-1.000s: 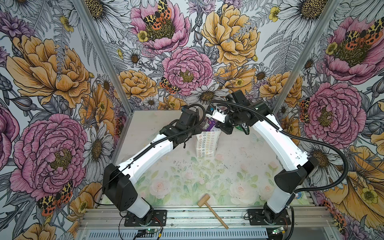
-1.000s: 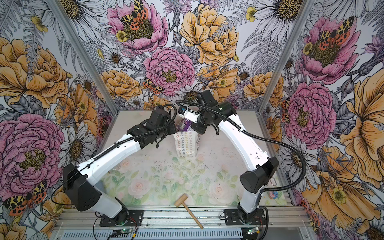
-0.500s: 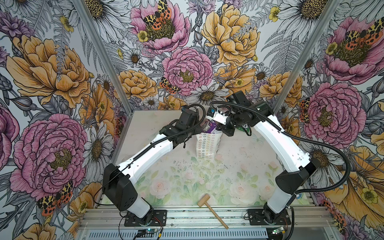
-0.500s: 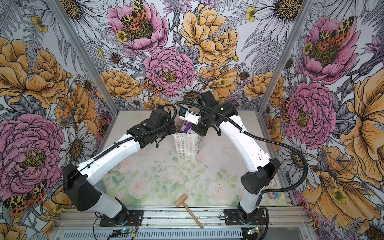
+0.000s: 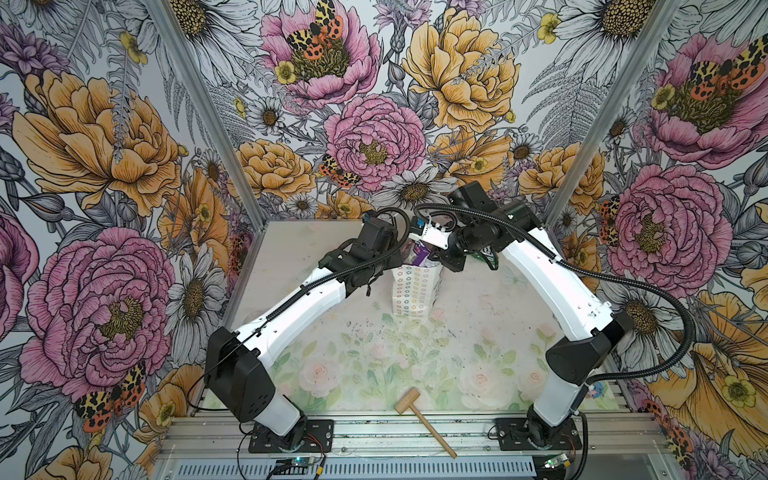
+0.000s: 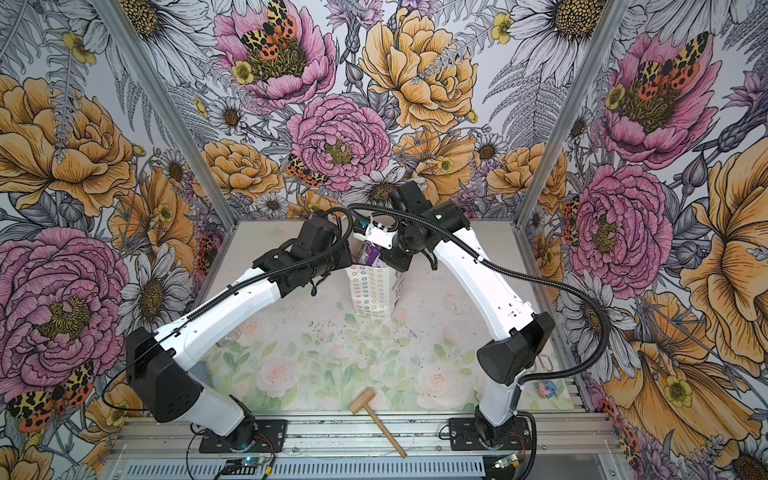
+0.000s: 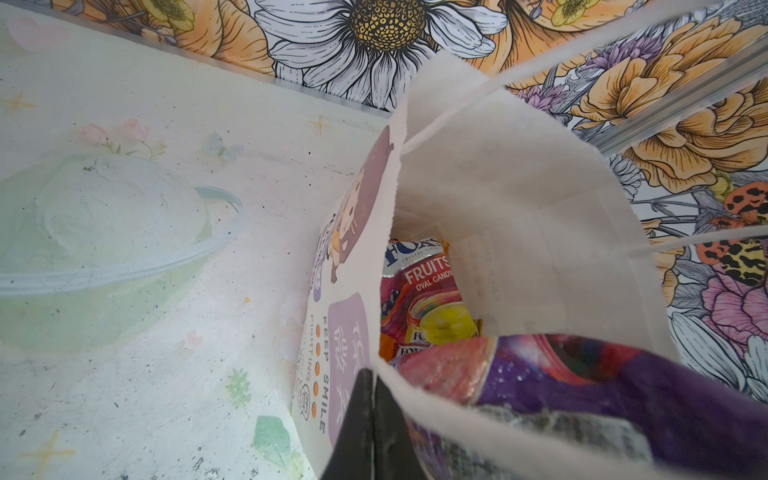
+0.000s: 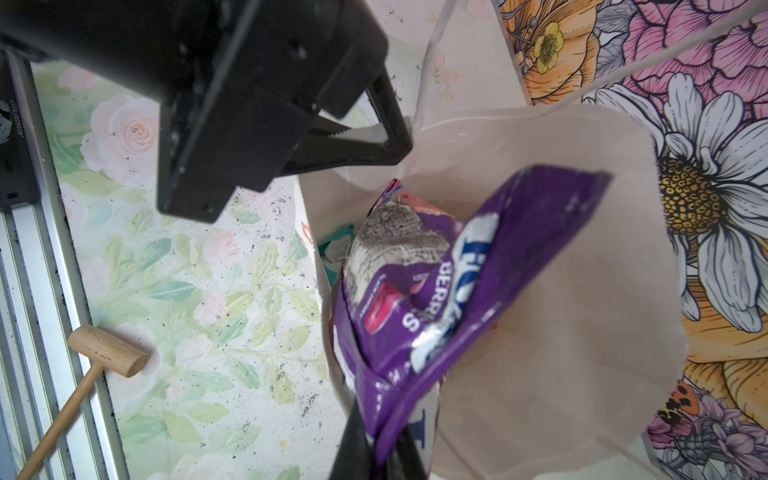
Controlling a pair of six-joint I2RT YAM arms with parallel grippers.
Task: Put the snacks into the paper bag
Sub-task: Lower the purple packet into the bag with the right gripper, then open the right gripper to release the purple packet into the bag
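Pinching the rim of the paper bag (image 5: pixel 411 291), my left fingers (image 7: pixel 357 428) are closed tight on the white paper, and the bag's mouth gapes open. My right fingers (image 8: pixel 353 453) are clamped on one end of a purple packet (image 8: pixel 449 291). It hangs tilted in the mouth of the bag, with its far end below the rim. Deeper inside lie a pink-red packet (image 7: pixel 419 299) and a teal packet (image 8: pixel 334 249). The bag stands upright toward the back of the surface (image 5: pixel 374 353). A wooden mallet (image 5: pixel 407 400) lies well apart at the front edge.
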